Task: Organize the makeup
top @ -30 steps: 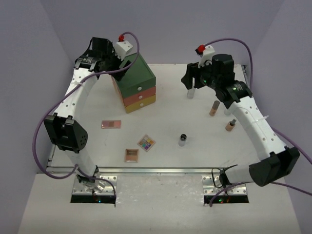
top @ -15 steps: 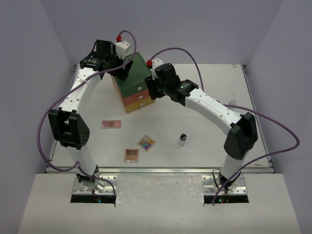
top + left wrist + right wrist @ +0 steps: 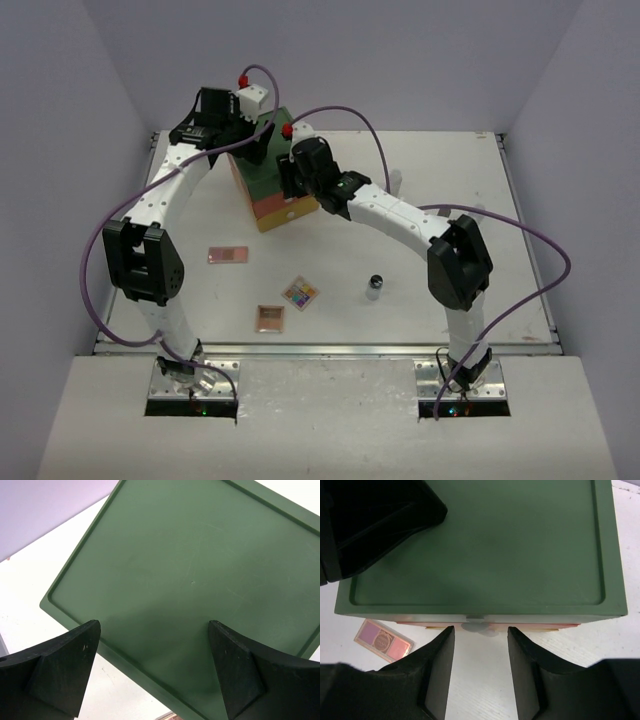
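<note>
The makeup lies on the white table: a pink palette (image 3: 228, 255), a tan palette (image 3: 270, 318), a multicolour palette (image 3: 300, 293) and a black-capped jar (image 3: 375, 286). A clear bottle (image 3: 397, 181) shows faintly behind the right arm; another clear bottle and a dark bottle top show at the right. My left gripper (image 3: 245, 145) is open and empty over the drawer box's green top (image 3: 190, 570). My right gripper (image 3: 480, 632) is open at the box's front, one finger on each side of the top drawer's pale knob (image 3: 477, 626), not touching it. The pink palette also shows in the right wrist view (image 3: 382, 640).
The green-orange-yellow drawer box (image 3: 268, 180) stands at the back left of the table, its drawers shut. Both arms arch over the table's back half, and their purple cables loop out to the sides. The left gripper (image 3: 370, 520) shows over the box's back left corner.
</note>
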Controlling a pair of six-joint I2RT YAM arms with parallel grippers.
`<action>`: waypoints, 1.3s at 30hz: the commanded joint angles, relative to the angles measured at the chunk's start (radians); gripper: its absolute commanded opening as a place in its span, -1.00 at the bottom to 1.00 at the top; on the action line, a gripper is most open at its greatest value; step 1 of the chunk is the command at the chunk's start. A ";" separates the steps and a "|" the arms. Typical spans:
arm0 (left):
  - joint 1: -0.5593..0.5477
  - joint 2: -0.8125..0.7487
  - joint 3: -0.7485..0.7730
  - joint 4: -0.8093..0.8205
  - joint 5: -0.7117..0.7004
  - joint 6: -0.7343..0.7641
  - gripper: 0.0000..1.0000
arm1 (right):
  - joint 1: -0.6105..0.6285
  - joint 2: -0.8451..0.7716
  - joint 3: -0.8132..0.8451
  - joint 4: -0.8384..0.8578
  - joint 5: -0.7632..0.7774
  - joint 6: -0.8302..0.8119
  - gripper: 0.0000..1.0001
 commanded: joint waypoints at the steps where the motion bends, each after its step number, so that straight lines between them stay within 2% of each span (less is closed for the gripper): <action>1: 0.008 -0.014 -0.040 0.002 -0.011 0.000 0.77 | 0.009 0.002 0.027 0.138 0.002 0.020 -0.07; 9: 0.008 -0.014 -0.042 0.002 0.001 -0.001 0.78 | 0.009 0.029 0.023 0.158 0.066 0.032 -0.19; 18: 0.008 -0.018 -0.045 0.002 0.007 0.001 0.78 | 0.010 0.052 0.023 0.159 0.057 0.037 -0.28; 24: 0.008 -0.021 -0.044 0.002 0.015 -0.003 0.78 | 0.010 0.042 0.002 0.167 0.042 0.021 -0.87; 27: 0.008 -0.024 -0.044 0.000 0.012 -0.003 0.78 | 0.009 0.025 -0.041 0.202 0.030 0.007 -1.00; 39: 0.008 -0.029 -0.048 0.002 -0.007 -0.007 0.79 | 0.029 -0.126 -0.225 0.260 -0.025 -0.052 -1.00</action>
